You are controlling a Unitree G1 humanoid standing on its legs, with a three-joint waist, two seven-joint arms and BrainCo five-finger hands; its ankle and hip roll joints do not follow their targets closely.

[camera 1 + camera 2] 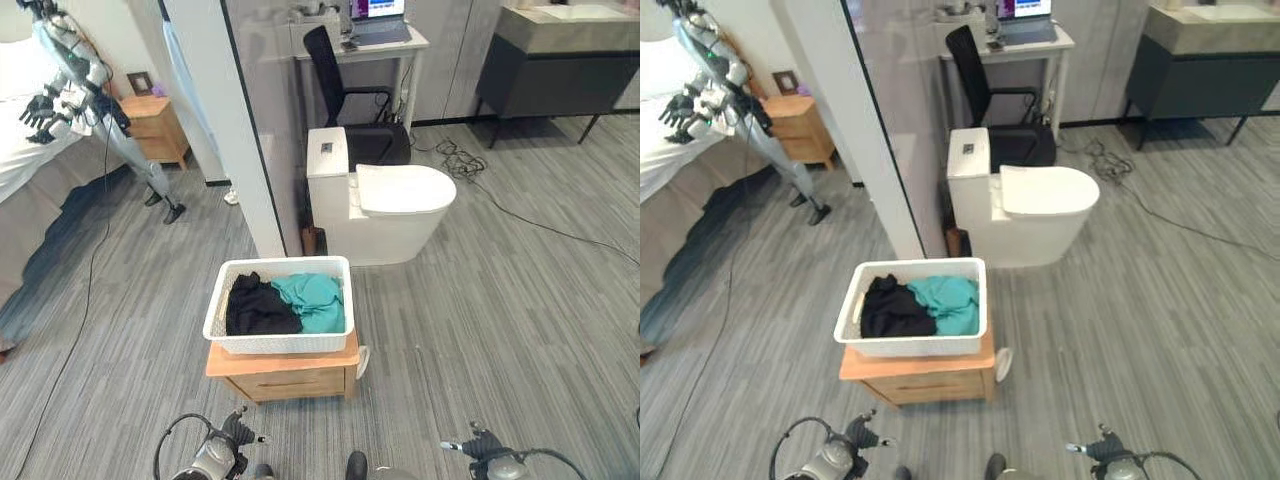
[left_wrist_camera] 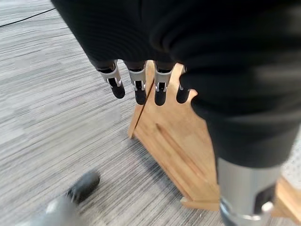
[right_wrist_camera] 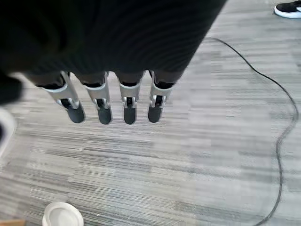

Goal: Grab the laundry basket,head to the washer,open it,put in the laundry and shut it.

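Observation:
A white laundry basket (image 1: 279, 338) sits on a low wooden cabinet (image 1: 285, 378) straight ahead of me. In it lie a black garment (image 1: 257, 308) and a teal garment (image 1: 313, 300). My left hand (image 2: 138, 84) hangs with straight fingers beside the wooden cabinet (image 2: 178, 141), holding nothing. Over bare grey floor, my right hand (image 3: 103, 106) also hangs with straight fingers and is empty. Both hands are low and nearer me than the basket.
Behind the basket stand a white toilet (image 1: 385, 205) and a white partition wall (image 1: 225, 110). Further back are a black chair (image 1: 345, 85), a desk with a laptop (image 1: 378, 30) and a dark cabinet (image 1: 560, 60). At far left, another robot (image 1: 70, 85) stands by a bed. A cable (image 3: 277, 141) runs over the floor.

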